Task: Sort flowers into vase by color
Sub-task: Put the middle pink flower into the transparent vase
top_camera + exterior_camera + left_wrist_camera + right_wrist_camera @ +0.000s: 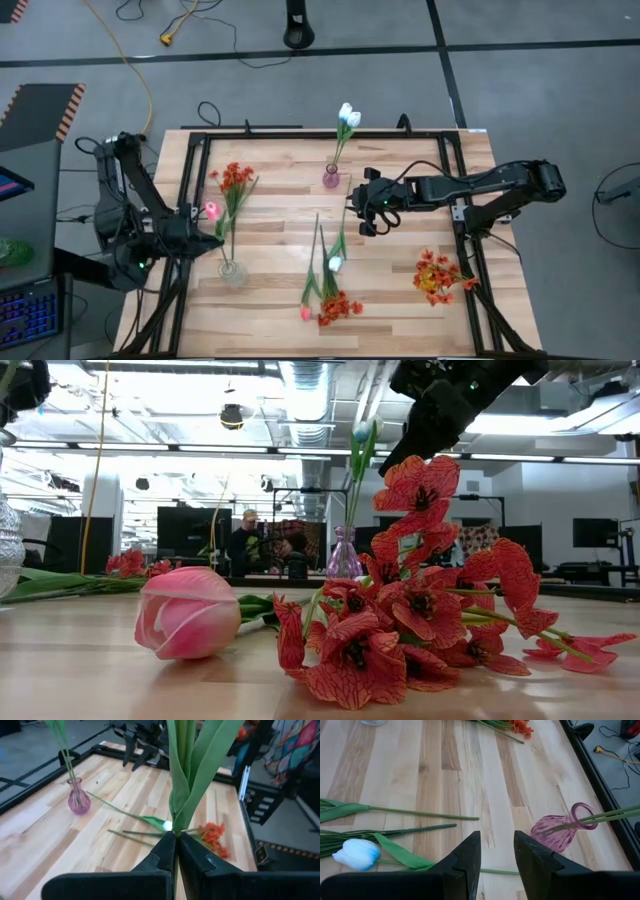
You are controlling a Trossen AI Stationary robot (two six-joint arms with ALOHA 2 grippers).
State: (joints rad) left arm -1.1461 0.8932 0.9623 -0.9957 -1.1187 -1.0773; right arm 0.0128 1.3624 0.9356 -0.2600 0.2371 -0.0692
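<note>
My left gripper [203, 238] is at the table's left side, next to an empty clear vase [232, 270], and is shut on a pink tulip [212, 210]. My right gripper [366, 211] hangs open above the table's middle, touching nothing. It is just near of a pink vase [331, 178] that holds white tulips [348, 116]. Lying flat on the table are a white tulip [335, 263], a pink tulip [305, 313] and three red-orange bunches [340, 305] [440, 275]. In the right wrist view the open fingers [495, 855] point between the white tulip [357, 854] and the pink vase [562, 830]. My left gripper pinches the pink tulip's green stem [175, 831] between its two fingers, just where the long leaves [200, 770] split off. The fingers come from the table's left and lie across the stem. Stem and leaves rise past the fingertips; the bloom is outside the wrist view, and the gripper hides the stem's lower end.
A black frame [300, 133] runs along the table's far edge and down both sides. Bare wood lies between the two vases and along the near left. In the low view a pink bloom [185, 612] and a red bunch [400, 620] lie close up. A person [243, 545] stands in the room behind.
</note>
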